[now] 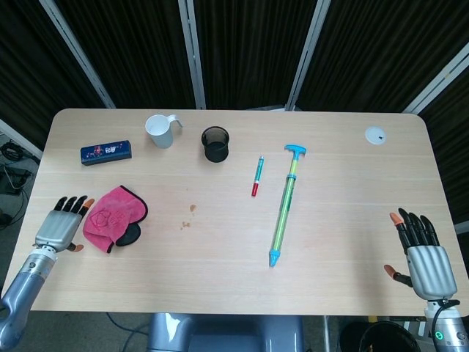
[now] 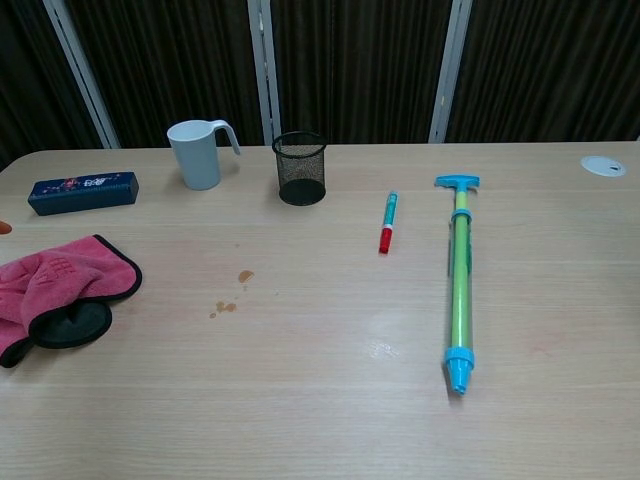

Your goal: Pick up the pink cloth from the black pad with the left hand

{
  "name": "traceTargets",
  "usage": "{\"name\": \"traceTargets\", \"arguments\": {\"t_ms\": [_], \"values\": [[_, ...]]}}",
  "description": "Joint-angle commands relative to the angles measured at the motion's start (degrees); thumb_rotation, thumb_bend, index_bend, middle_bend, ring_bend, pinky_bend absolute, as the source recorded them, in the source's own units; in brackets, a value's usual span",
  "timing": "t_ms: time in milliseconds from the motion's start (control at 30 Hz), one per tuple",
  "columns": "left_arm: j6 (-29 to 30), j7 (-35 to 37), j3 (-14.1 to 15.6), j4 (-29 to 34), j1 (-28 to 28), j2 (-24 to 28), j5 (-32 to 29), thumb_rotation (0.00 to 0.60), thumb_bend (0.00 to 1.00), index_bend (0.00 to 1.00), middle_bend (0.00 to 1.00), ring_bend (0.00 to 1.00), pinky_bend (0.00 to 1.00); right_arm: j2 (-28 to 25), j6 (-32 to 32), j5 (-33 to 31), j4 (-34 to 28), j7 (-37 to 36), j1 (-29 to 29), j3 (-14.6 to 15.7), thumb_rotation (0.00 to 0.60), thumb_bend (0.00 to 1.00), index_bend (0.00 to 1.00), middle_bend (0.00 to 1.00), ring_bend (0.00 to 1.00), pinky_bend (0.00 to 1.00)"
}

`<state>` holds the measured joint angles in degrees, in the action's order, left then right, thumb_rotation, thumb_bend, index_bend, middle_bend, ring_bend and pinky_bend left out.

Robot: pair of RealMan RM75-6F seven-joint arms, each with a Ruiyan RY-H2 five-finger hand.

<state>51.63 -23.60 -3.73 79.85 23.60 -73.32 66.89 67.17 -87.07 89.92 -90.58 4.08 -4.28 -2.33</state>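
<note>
Left hand (image 1: 63, 223): empty, fingers spread | crumpled pink cloth (image 1: 109, 215) just right of its fingertips, draped over round black pad (image 1: 130, 235) | risk: a low grasp could snag the pad too.

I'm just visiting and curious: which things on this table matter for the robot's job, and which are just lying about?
For the job: pink cloth, black pad beneath it, left hand.

Just lying about: white mug, mesh cup, marker, water pump toy, blue case, white disc.

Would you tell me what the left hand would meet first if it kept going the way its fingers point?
Probably nothing: the left hand points up the table, passing left of the pink cloth; perhaps the blue box.
</note>
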Motion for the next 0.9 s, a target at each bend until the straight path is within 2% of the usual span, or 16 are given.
{"name": "traceTargets", "arguments": {"t_ms": [33, 400, 500, 567, 600, 633, 733, 833, 900], "values": [[-0.89, 0.70, 0.22, -2.71, 1.04, -1.86, -0.08, 0.600, 0.00, 0.00, 0.00, 0.00, 0.00, -0.01, -0.19, 0.07, -0.11, 0.15, 0.11, 0.02, 0.600, 0.00, 0.00, 0.00, 0.00, 0.00], [-4.40, -0.17, 1.23, -9.14, 4.64, -7.20, 0.03, 0.600, 0.00, 0.00, 0.00, 0.00, 0.00, 0.24, 0.04, -0.95, -0.30, -0.10, 0.08, -0.57, 0.600, 0.00, 0.00, 0.00, 0.00, 0.00], [-3.71, -0.93, 1.31, -10.81, 5.14, -8.80, 0.38, 0.600, 0.00, 0.00, 0.00, 0.00, 0.00, 0.25, 0.01, -0.85, -0.23, -0.19, 0.06, -0.57, 0.600, 0.00, 0.00, 0.00, 0.00, 0.00], [-1.86, -0.56, 0.89, -11.83, 5.13, -10.28, 1.11, 0.600, 0.03, 0.09, 0.01, 0.01, 0.05, 0.27, -0.11, -0.68, -0.22, -0.27, 0.08, -0.55, 0.600, 0.00, 0.00, 0.00, 0.00, 0.00], [-0.74, 0.53, 0.69, -12.46, 5.15, -11.27, 2.11, 0.600, 0.06, 0.22, 0.07, 0.07, 0.13, 0.31, -0.22, -0.57, -0.20, -0.30, 0.09, -0.56, 0.600, 0.00, 0.00, 0.00, 0.00, 0.00], [-0.44, 0.84, 0.64, -12.63, 5.15, -11.51, 2.37, 0.600, 0.12, 0.38, 0.17, 0.15, 0.23, 0.32, -0.25, -0.56, -0.19, -0.31, 0.10, -0.56, 0.600, 0.00, 0.00, 0.00, 0.00, 0.00], [2.58, 2.96, 0.67, -14.71, 5.37, -13.77, 5.72, 0.600, 0.28, 0.68, 0.47, 0.41, 0.43, 0.40, -0.35, -0.51, -0.19, -0.34, 0.08, -0.64, 0.600, 0.00, 0.00, 0.00, 0.00, 0.00], [3.52, 4.48, 0.89, -16.77, 5.79, -15.78, 7.54, 0.600, 0.34, 0.80, 0.60, 0.52, 0.51, 0.44, -0.35, -0.47, -0.24, -0.27, 0.07, -0.65, 0.600, 0.00, 0.00, 0.00, 0.00, 0.00], [3.79, 4.70, 0.84, -17.40, 6.11, -16.63, 8.06, 0.600, 0.37, 0.84, 0.63, 0.55, 0.54, 0.43, -0.39, -0.38, -0.30, -0.19, 0.05, -0.65, 0.600, 0.00, 0.00, 0.00, 0.00, 0.00]]}}
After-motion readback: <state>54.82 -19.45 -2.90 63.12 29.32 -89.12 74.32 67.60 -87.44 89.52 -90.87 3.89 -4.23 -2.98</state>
